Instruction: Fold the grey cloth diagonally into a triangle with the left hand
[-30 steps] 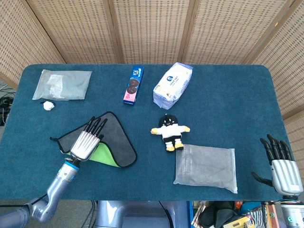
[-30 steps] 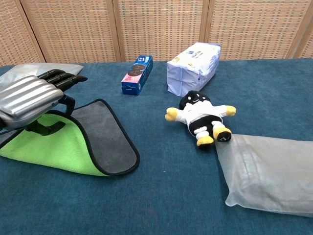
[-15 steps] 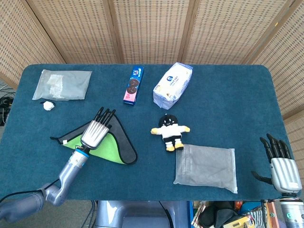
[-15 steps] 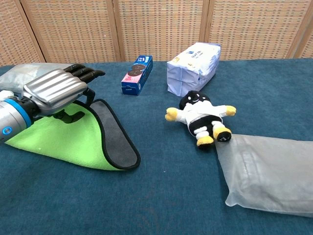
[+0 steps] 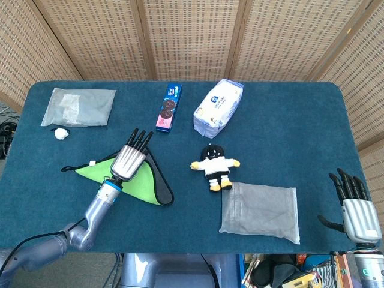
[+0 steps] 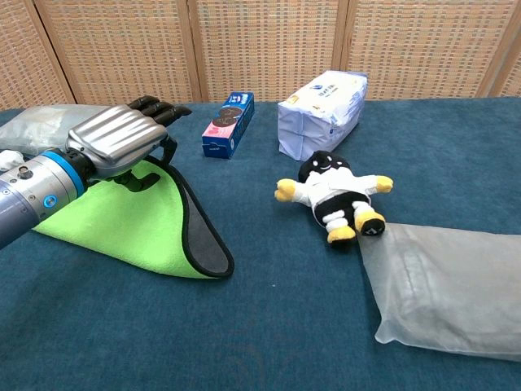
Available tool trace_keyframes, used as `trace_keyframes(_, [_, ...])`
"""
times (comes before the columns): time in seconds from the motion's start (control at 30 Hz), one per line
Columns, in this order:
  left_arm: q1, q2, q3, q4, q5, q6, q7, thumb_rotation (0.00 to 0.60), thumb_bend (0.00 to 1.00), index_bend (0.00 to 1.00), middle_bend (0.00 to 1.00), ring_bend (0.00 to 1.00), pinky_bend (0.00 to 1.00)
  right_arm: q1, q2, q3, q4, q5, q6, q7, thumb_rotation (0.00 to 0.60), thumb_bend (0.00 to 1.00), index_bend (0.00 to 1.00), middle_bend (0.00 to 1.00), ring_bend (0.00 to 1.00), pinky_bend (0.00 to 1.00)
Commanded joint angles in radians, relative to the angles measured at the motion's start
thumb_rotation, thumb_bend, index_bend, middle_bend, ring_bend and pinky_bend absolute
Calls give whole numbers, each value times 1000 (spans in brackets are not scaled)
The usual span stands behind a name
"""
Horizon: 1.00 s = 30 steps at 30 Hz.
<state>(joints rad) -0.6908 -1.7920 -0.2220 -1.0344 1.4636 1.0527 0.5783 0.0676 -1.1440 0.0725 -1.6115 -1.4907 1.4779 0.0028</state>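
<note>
The grey cloth (image 5: 158,181) lies at the table's front left, most of it covered by its own lime-green underside (image 5: 137,185) turned up in a triangle. Only a grey strip (image 6: 205,244) with black edging shows along the right. My left hand (image 5: 131,159) hovers over the cloth's far corner, fingers stretched away from me. In the chest view the left hand (image 6: 118,147) has its thumb tucked under, pinching the cloth's edge. My right hand (image 5: 354,207) stands at the front right table edge, fingers apart, holding nothing.
A blue biscuit box (image 5: 169,108) and a white tissue pack (image 5: 218,107) lie at the back. A plush doll (image 5: 214,165) and a grey pouch (image 5: 260,211) lie right of the cloth. A clear bag (image 5: 78,107) and a small white lump (image 5: 60,134) are at the back left.
My left hand has moved away from me and to the right with the cloth's corner, laying more green underside over the grey. The right hand has stayed put.
</note>
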Motion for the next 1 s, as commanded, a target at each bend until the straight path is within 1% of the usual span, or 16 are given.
trace_keyframes(0.03, [-6,0,-2,4,-17,-3,11,600,425,671,0,0,0,1,0,0,0,1,-2,1,600,0,0,0,0,0])
trace_keyframes(0.23, [-19,-10,3,29,-56,-22,29,600,425,671,0,0,0,2,-1,-4,-4,-6,-1,-6,600,0,0,0,0,0])
trace_keyframes(0.43, [-37,-36,-3,58,-90,-31,33,600,426,671,0,0,0,1,-3,-5,-6,-9,3,-11,600,0,0,0,0,0])
trace_keyframes(0.77, [-56,-47,-11,81,-140,-41,57,600,426,671,0,0,0,3,-4,-5,-4,-8,1,-11,600,0,0,0,0,0])
trace_keyframes(1.0, [-66,-52,-7,97,-163,-47,68,600,425,671,0,0,0,4,-5,-6,-3,-6,-1,-12,600,0,0,0,0,0])
